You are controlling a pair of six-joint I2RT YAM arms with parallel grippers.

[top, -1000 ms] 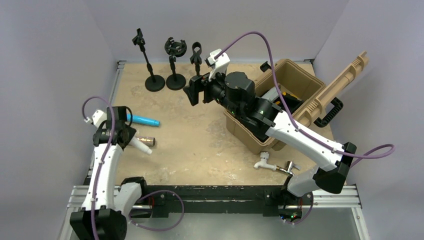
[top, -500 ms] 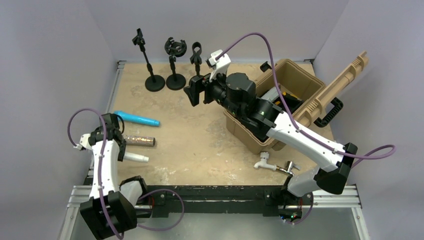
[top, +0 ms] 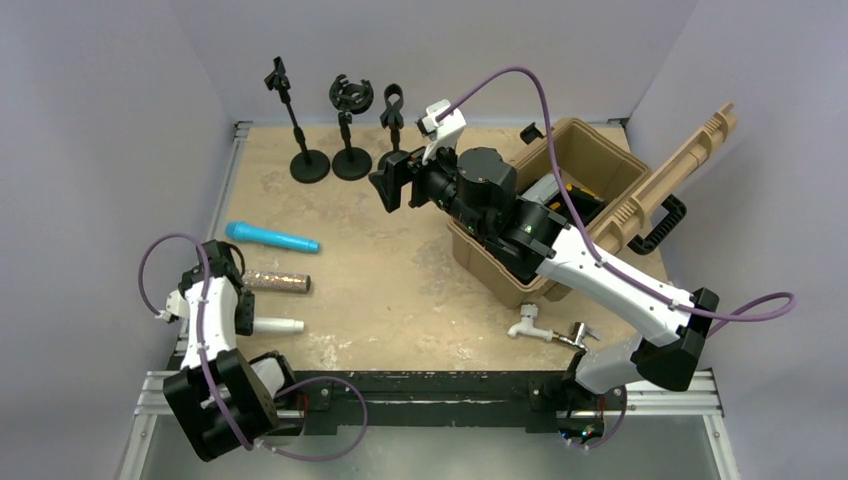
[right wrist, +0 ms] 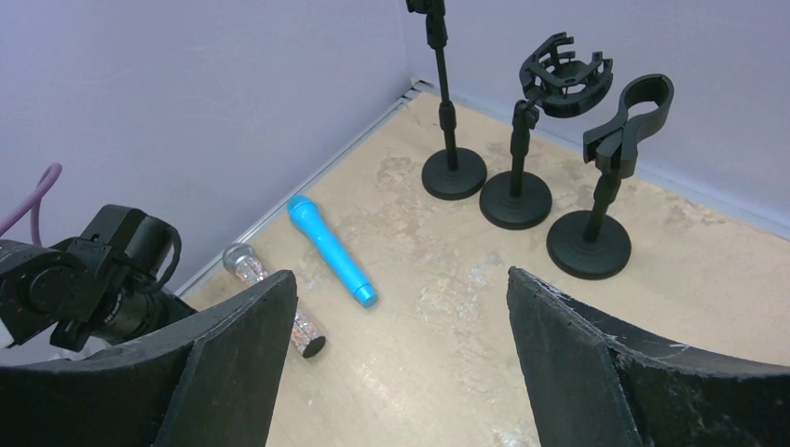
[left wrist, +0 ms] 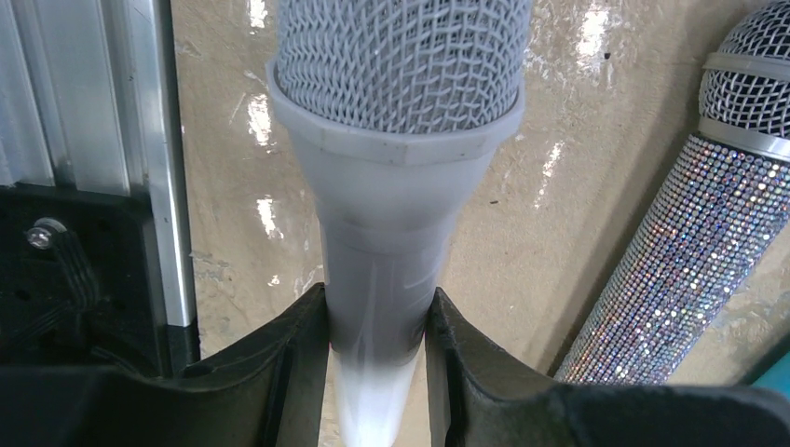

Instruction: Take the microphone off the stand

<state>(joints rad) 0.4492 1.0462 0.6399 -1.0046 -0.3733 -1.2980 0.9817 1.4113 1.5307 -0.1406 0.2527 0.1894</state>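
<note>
Beige tabletop [top: 400,270], lilac walls [top: 500,40] | left gripper [left wrist: 377,307] clamps white microphone [left wrist: 396,186] | right gripper [right wrist: 401,279] wide, empty

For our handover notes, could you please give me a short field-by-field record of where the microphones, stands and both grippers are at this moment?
left gripper: shut on the handle of the white microphone, at the near left edge of the table
right gripper: open, empty, raised, facing the stands
blue microphone: lying free on the table
glitter microphone: lying free, between the blue and white ones
stands: left stand, middle stand, right stand, upright, all empty
case: open, at the right
</note>
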